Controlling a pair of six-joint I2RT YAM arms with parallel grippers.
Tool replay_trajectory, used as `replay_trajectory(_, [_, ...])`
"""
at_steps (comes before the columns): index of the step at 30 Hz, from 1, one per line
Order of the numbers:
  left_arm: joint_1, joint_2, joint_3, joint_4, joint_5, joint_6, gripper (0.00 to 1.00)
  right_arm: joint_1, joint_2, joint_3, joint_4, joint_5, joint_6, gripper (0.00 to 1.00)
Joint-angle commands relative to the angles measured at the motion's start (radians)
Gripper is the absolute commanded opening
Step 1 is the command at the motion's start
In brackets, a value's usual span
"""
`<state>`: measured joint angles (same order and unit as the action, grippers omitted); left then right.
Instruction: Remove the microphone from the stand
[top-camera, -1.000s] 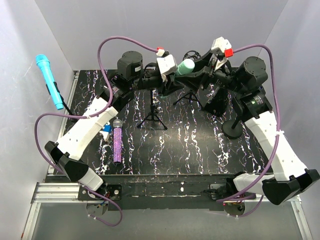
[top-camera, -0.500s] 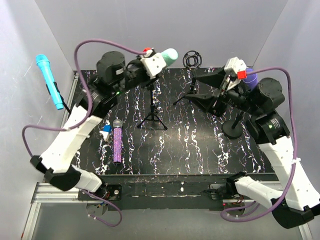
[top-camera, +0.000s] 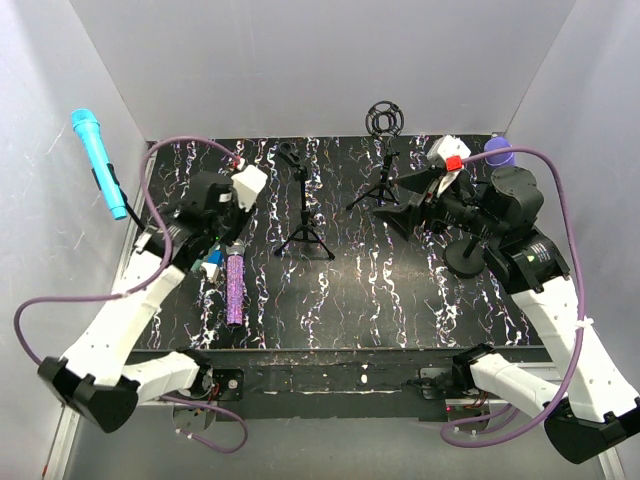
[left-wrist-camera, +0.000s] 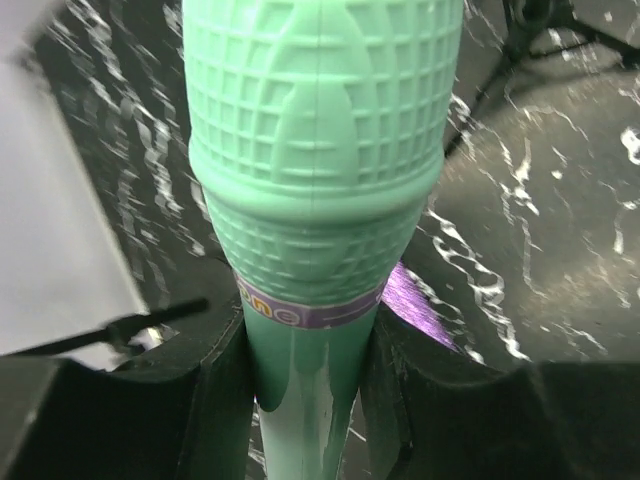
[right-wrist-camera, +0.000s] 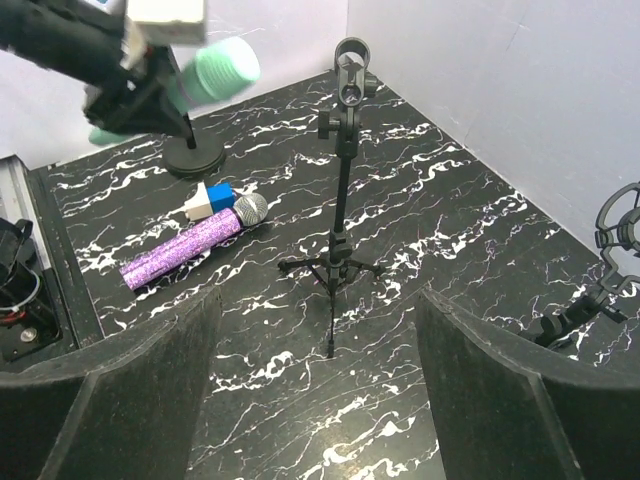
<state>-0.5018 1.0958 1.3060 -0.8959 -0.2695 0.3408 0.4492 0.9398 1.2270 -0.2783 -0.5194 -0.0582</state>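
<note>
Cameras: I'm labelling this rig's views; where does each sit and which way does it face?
Top external: above and behind the robot, looking down on the black marbled table; the left arm and right arm show.
Left wrist: looks along the left tool, clamped on the mint-green plastic microphone.
Right wrist: looks across the table past the open right tool at the black tripod stand.
Shared: top and right wrist both show that stand and the purple glitter microphone.
</note>
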Motion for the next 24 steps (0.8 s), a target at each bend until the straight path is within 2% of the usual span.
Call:
replay_trajectory(1, [0.037,0.039,-0.043,-0.058,0.068,-0.258,0.00,-0.001,-0.003,0.014,0.010,-0.014,-0.023,0.84])
replay_trajectory(4, [0.052,0.061,-0.138,0.011,0.107,-0.333,0.00,-0.001,-0.001,0.026,0.002,-0.008,-0.046,0.84])
replay_trajectory(8, [0.066,0.125,-0.206,0.051,0.269,-0.495,0.00,-0.003,0.001,0.045,-0.031,0.006,-0.066,0.84])
replay_trajectory(10, [0.078,0.153,-0.243,0.071,0.349,-0.586,0.08,0.000,0.001,0.049,-0.050,-0.001,-0.078,0.84])
replay_trajectory(13, [0.097,0.197,-0.304,0.133,0.450,-0.615,0.07,-0.001,0.010,0.065,-0.059,-0.010,-0.063,0.84])
replay_trajectory(20, [0.101,0.344,-0.367,0.209,0.417,-0.637,0.03,0.000,0.036,0.091,-0.067,-0.048,-0.049,0.84])
replay_trajectory(24, [0.101,0.469,-0.347,0.180,0.437,-0.637,0.04,-0.001,0.031,0.083,-0.070,-0.054,-0.048,0.84])
